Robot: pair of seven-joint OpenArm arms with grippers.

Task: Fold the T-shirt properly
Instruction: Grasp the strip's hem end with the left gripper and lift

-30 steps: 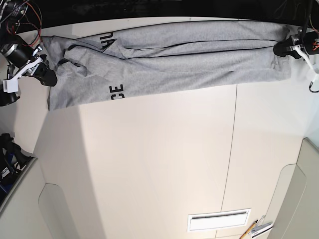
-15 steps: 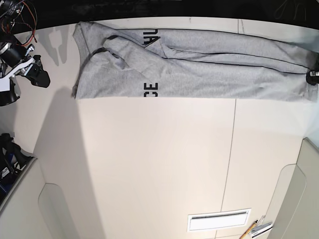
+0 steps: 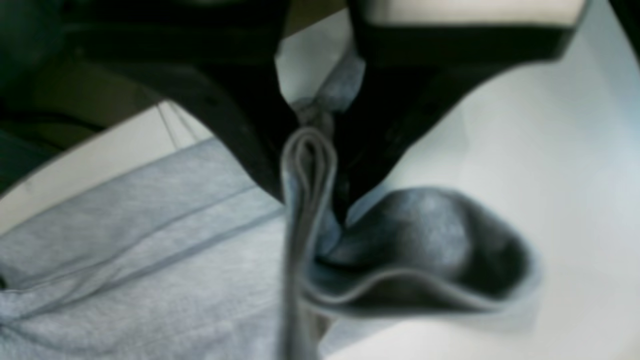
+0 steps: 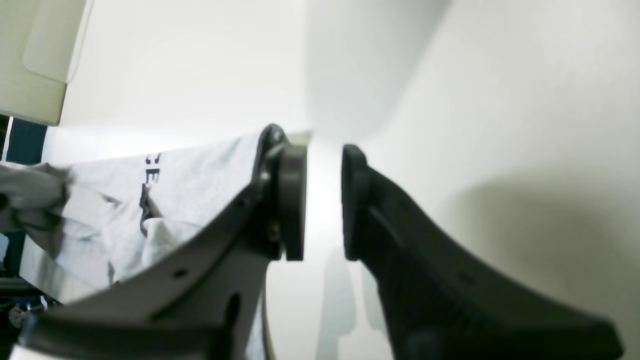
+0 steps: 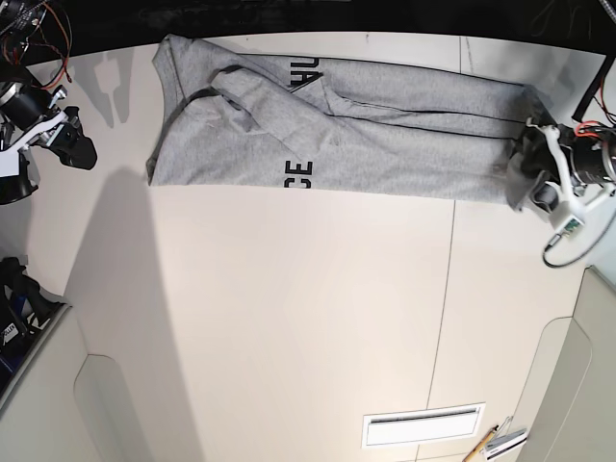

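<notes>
The grey T-shirt lies stretched along the far side of the table, folded lengthwise, with black letters showing near its front edge. My left gripper is at the shirt's right end. In the left wrist view this gripper is shut on a pinched fold of grey fabric, and more cloth curls open beside it. My right gripper hangs off the shirt's left end, apart from it. Its pads stand open with nothing between them, and the T-shirt lies off to one side.
A seam runs down the white table. A white slotted vent and some pens sit near the front right. Raised panels flank the front corners. Loose wires hang at the back left.
My left gripper has come back in from the right edge with the shirt's end, which now bunches. The shirt's left end slid slightly right. My right gripper, on the cloth one second ago, stays off it.
</notes>
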